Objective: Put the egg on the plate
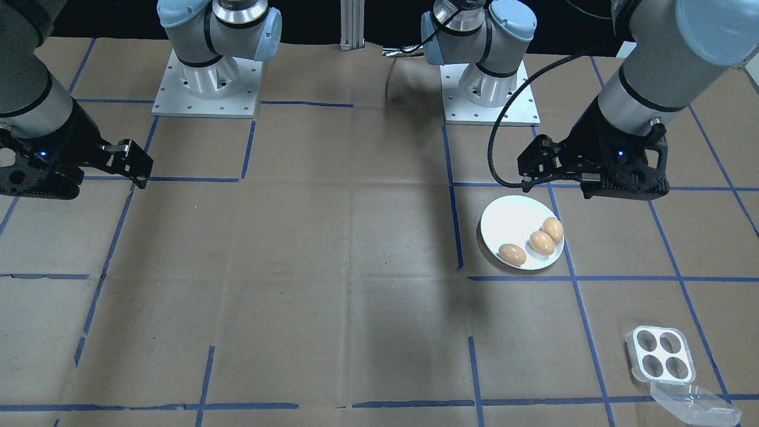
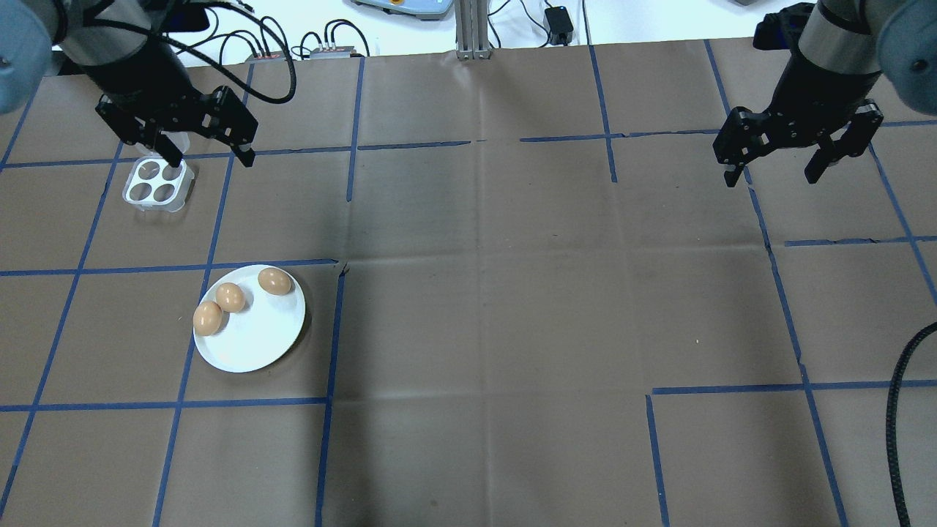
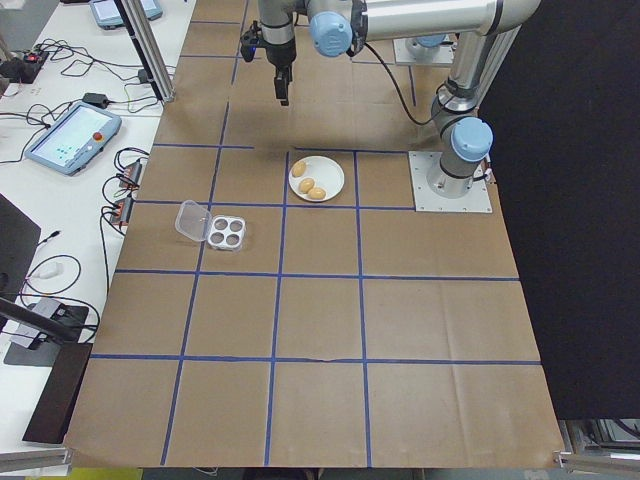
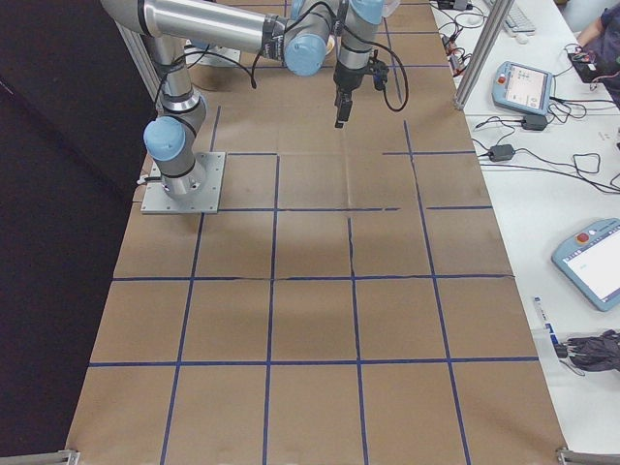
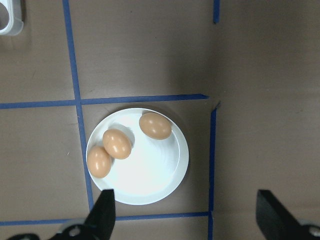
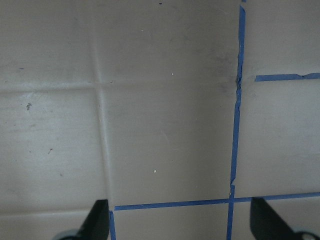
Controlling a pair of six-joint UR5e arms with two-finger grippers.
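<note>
Both jaws stand wide and empty: three eggs (image 2: pixel 230 297) lie on the plate (image 2: pixel 260 344), the tray (image 2: pixel 157 184) holds none, so the work looks done

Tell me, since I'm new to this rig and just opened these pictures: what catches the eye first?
The white plate with three brown eggs along one side stands out on the brown table's left half. Beyond it lies a small egg tray, all four holes empty. Both tools, left and right, hang open above the table, holding nothing.
</note>
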